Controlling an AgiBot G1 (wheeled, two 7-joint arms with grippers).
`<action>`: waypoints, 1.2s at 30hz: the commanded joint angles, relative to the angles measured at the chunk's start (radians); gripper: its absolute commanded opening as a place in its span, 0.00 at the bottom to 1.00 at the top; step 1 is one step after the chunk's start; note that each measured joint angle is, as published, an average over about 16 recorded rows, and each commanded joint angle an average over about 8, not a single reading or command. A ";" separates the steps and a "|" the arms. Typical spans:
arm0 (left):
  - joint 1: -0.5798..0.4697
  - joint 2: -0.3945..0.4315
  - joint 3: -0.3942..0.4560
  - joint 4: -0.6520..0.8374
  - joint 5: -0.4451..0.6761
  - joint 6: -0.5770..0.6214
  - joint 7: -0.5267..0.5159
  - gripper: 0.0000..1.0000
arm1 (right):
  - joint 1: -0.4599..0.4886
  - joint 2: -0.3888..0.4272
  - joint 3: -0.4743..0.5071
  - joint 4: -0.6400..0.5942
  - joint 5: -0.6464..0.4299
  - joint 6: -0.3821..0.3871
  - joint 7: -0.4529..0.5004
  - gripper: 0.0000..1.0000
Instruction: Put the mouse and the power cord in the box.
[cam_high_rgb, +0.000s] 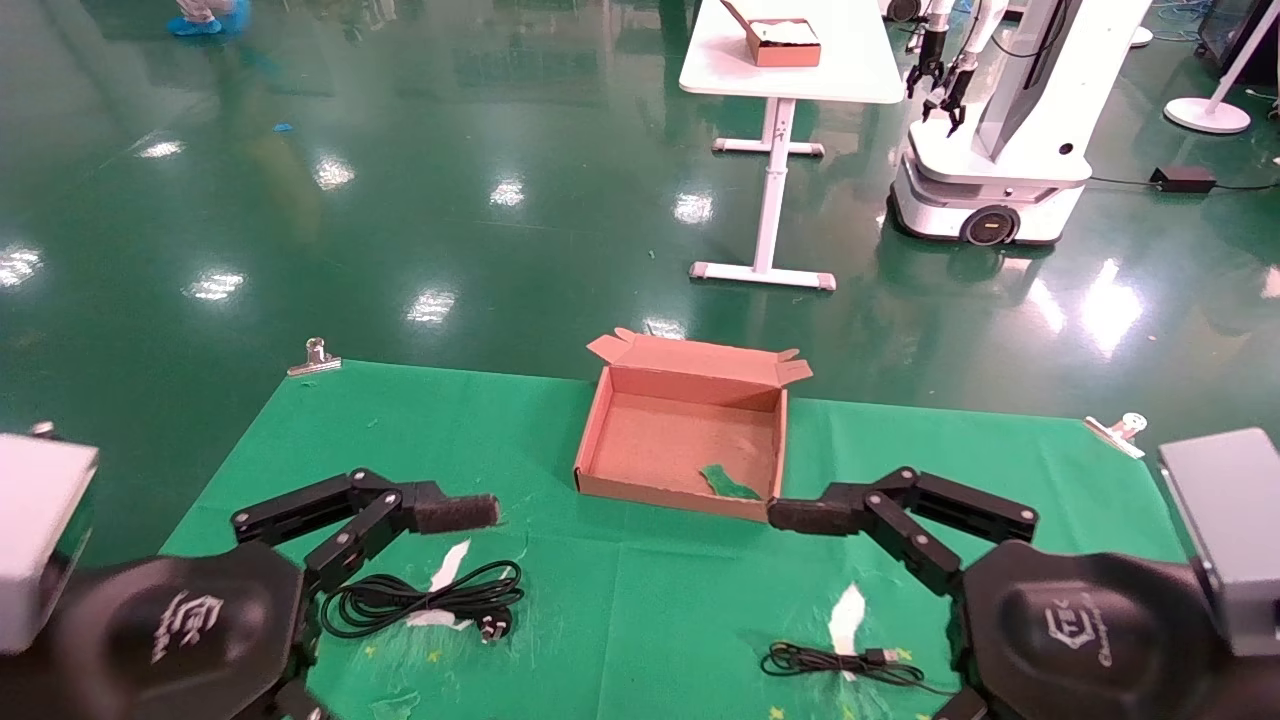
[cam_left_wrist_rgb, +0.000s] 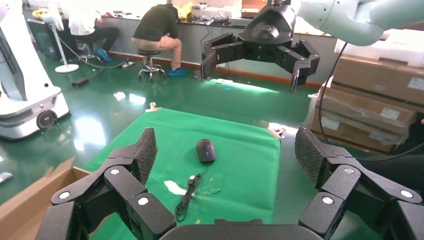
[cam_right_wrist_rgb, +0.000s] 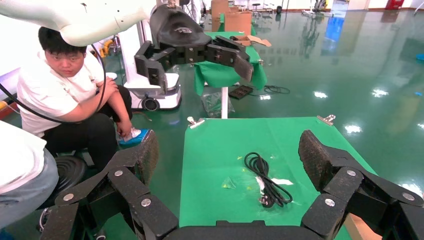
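The box (cam_high_rgb: 690, 430) lies open at the far middle of the green cloth, lid flap folded back; a green scrap (cam_high_rgb: 728, 483) lies inside it. The power cord (cam_high_rgb: 420, 600) is coiled near the front left, also seen as power cord (cam_right_wrist_rgb: 267, 180). In the left wrist view the mouse (cam_left_wrist_rgb: 205, 150) rests on the cloth, its thin cable (cam_left_wrist_rgb: 187, 192) trailing away; the head view shows only the cable (cam_high_rgb: 850, 662), the mouse being hidden behind my right arm. My left gripper (cam_high_rgb: 455, 512) hovers open above the cord. My right gripper (cam_high_rgb: 800, 515) hovers open at the box's near right corner.
Metal clips (cam_high_rgb: 315, 358) hold the cloth's far corners. Beyond the table are a white table (cam_high_rgb: 790, 60) with a smaller brown box (cam_high_rgb: 780, 40) and another robot (cam_high_rgb: 1000, 150). A seated person (cam_right_wrist_rgb: 65, 90) is close to the table's left side.
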 joint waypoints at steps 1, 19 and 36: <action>0.004 -0.006 0.001 -0.005 0.005 -0.005 -0.003 1.00 | -0.010 0.005 0.001 -0.001 0.000 -0.004 -0.009 1.00; -0.225 0.169 0.307 -0.013 0.808 -0.092 -0.039 1.00 | 0.036 0.111 -0.099 0.046 -0.353 0.059 0.135 1.00; -0.307 0.358 0.414 0.191 1.207 -0.232 -0.235 1.00 | 0.071 0.036 -0.133 0.019 -0.394 0.057 0.129 1.00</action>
